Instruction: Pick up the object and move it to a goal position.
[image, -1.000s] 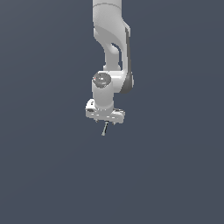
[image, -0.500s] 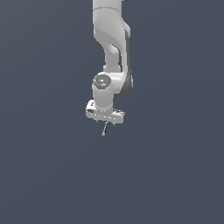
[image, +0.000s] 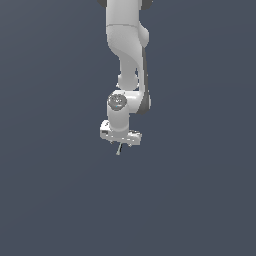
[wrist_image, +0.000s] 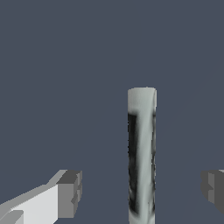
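**Step in hand: secure the object before transport.**

1. Status. In the exterior view the arm (image: 127, 55) hangs down from the top centre of the frame. The gripper (image: 120, 143) sits just above the middle of the frame and points downward. The object (image: 119, 149), a thin grey rod, protrudes from under the gripper, tilted slightly toward the exterior view's left. No desk edge or goal marker is visible against the uniform background, so it cannot be told whether the rod rests on anything.

2. Gripper state. The wrist view shows the object (wrist_image: 141, 153) standing between the two fingers (wrist_image: 70, 194), with open background visible on both sides of it. The gripper is spread and neither pad touches the rod.

3. Procedure, as a judgement.
   - Close the fingers slowly and evenly. The rod is narrow (far narrower than the present opening), so a fast closure may knock it sideways before both pads meet it.
   - The rod appears roughly midway between the two fingers. Keep the gripper centred on it so that both pads arrive together.
   - Confirm a firm pinch on the rod before lifting.
   - Move toward the goal at moderate speed. A thin rod held by a short length can pivot between the pads.
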